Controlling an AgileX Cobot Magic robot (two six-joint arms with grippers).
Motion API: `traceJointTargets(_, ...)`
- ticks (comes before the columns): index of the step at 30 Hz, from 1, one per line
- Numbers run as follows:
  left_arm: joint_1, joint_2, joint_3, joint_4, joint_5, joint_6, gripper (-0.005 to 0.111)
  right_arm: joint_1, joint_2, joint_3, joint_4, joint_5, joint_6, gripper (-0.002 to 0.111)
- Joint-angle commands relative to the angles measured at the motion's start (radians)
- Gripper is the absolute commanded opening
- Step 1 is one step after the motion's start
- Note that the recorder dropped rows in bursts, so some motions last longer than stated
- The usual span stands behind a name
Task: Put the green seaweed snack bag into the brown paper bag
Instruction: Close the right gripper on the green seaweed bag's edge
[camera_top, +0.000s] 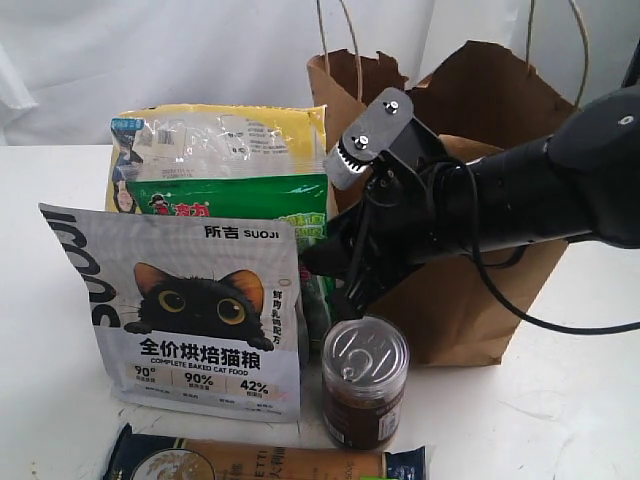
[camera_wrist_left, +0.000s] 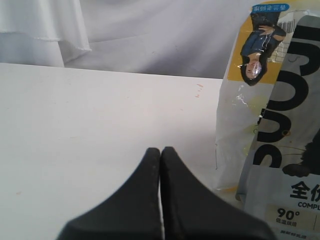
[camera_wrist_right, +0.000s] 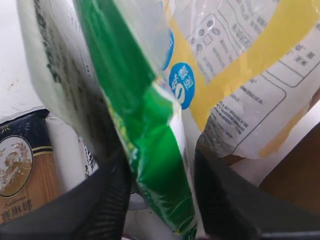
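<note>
The green seaweed snack bag (camera_top: 235, 200) stands upright, wedged between a grey cat-food pouch in front and a yellow-and-clear bag behind. My right gripper (camera_top: 318, 262) reaches in from the right at the bag's right edge. In the right wrist view its two black fingers (camera_wrist_right: 112, 195) stand on either side of the green seaweed snack bag (camera_wrist_right: 150, 150), and the right gripper (camera_wrist_right: 161, 155) is part open, not yet shut on it. The brown paper bag (camera_top: 470, 300) stands open-topped behind the right arm. My left gripper (camera_wrist_left: 160, 150) is shut and empty over the bare white table, out of the exterior view.
The grey cat-food pouch (camera_top: 190, 310) leans at front left. The yellow-and-clear bag (camera_top: 220, 135) rises behind the green one. A tin can (camera_top: 365, 380) stands just below my right gripper. A flat noodle pack (camera_top: 260, 462) lies along the front edge.
</note>
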Motion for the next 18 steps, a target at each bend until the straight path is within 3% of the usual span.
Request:
traceJointTargets(1, -0.005, -0.004, 0.005, 0.002, -0.009, -0.001, 0.0, 0.0, 0.016, 0.001, 0.105, -0.008, -0.079, 0.036)
traceJointTargets(4, -0.005, -0.004, 0.005, 0.002, -0.009, -0.001, 0.0, 0.0, 0.016, -0.004, 0.193, 0.017, -0.173, 0.036)
traceJointTargets(18, -0.005, -0.004, 0.005, 0.002, -0.009, -0.001, 0.0, 0.0, 0.04, -0.032, 0.315, 0.078, -0.277, 0.035)
